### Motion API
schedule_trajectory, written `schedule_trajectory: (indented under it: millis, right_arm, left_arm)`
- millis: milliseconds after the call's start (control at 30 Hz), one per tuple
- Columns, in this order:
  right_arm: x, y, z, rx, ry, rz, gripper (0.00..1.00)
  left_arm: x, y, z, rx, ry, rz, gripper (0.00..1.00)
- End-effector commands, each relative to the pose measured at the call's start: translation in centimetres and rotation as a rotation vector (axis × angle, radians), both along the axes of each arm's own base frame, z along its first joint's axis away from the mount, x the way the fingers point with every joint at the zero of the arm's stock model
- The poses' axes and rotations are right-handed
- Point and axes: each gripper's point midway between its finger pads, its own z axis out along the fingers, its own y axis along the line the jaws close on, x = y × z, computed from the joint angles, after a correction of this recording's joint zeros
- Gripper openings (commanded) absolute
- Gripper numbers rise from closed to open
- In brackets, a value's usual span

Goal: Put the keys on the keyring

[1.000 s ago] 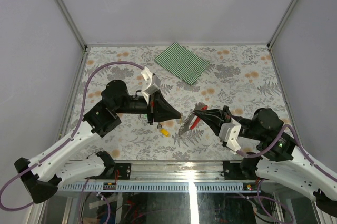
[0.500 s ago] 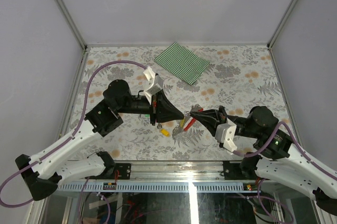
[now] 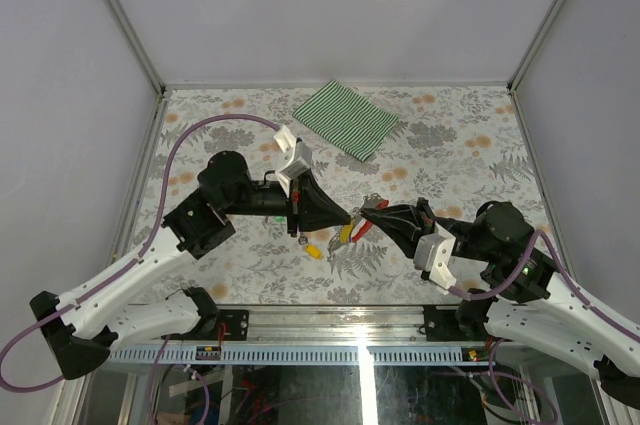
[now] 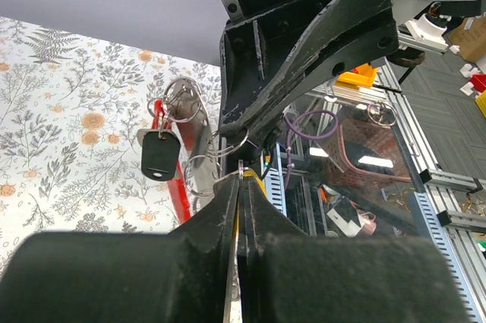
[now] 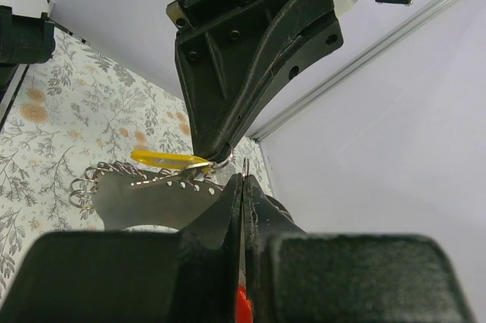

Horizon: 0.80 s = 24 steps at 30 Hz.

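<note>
Keyring (image 4: 179, 194) in the tightly closed right gripper (image 5: 241, 186), tip-to-tip with left gripper (image 4: 240, 186), tight on a yellow key (image 5: 163, 159).

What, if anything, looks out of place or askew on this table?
One yellow-headed key lies loose on the table, apart from the keyring. The green striped cloth lies slanted near the far edge. Nothing looks spilled or damaged.

keyring (image 4: 180, 197): strap end hidden behind jaws | yellow key (image 5: 163, 159): blade hidden in jaws | threading: too small to tell
</note>
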Motion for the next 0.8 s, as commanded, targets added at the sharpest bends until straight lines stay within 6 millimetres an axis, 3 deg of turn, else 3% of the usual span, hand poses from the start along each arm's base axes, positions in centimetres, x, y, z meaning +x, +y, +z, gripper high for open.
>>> schedule_trajectory:
  millis: [0,767]
  right_arm:
    - [-1.03,-0.18,3.45,0.100,-0.064,0.040,0.00]
    - [-1.45,-0.17,2.82,0.077,-0.044,0.060,0.00]
  left_arm:
    - [0.10,-0.16,2.49,-0.065,-0.047,0.010,0.00]
    - [-0.20,-0.04,3.07,-0.089,-0.059,0.005,0.00]
